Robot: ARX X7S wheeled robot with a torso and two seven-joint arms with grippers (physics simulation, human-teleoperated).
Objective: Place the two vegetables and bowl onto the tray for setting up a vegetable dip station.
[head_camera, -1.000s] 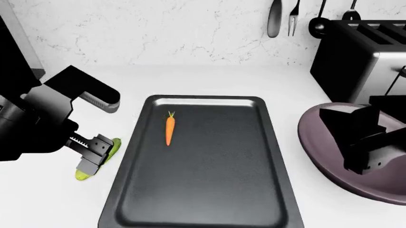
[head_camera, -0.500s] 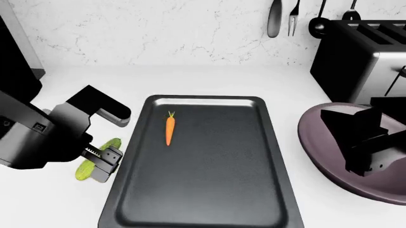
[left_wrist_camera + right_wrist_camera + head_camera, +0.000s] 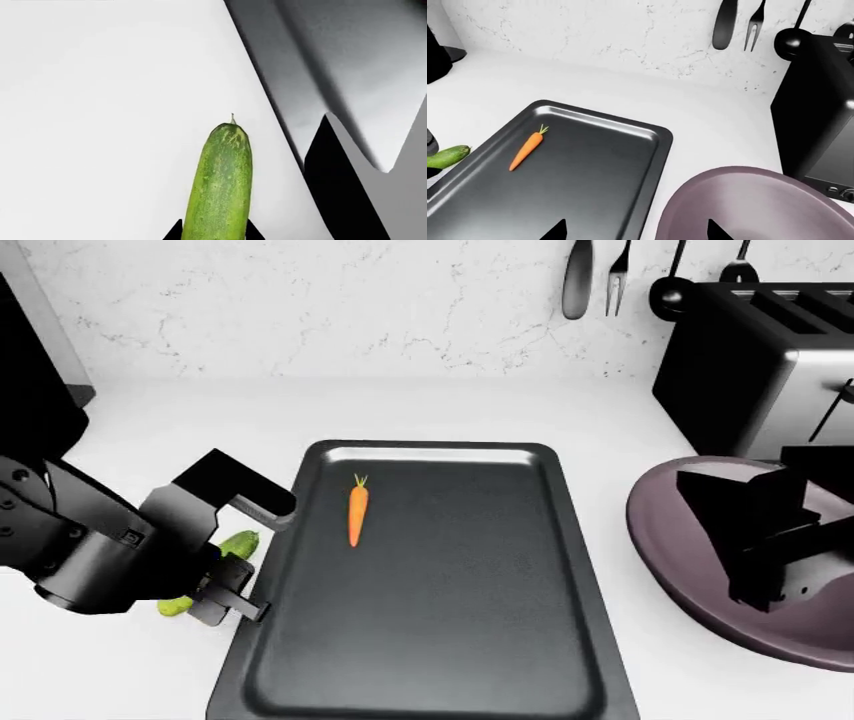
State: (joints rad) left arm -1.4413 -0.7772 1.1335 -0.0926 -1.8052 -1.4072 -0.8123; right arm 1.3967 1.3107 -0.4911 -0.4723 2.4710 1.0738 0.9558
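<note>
The light-green cucumber (image 3: 220, 190) lies on the white counter just off the tray's left rim; only its two ends (image 3: 240, 543) show past my left arm. My left gripper (image 3: 213, 232) is over it, both fingertips pressed against its sides, so it is shut on it (image 3: 220, 590). The orange carrot (image 3: 356, 513) rests on the dark grey tray (image 3: 441, 630) near its far left corner. The mauve bowl (image 3: 667, 530) stands on the counter right of the tray. My right gripper (image 3: 635, 232) hangs open over the bowl's near-left rim (image 3: 774, 585), holding nothing.
A steel toaster (image 3: 761, 370) stands at the back right behind the bowl. Black utensils (image 3: 578, 280) hang on the marble wall. A dark appliance (image 3: 27, 380) fills the far left edge. The counter runs between the tray and the wall.
My left arm has swung right and lower, toward the tray's left rim, settling over the cucumber. The cucumber has stayed where it lay. The right arm has not moved.
</note>
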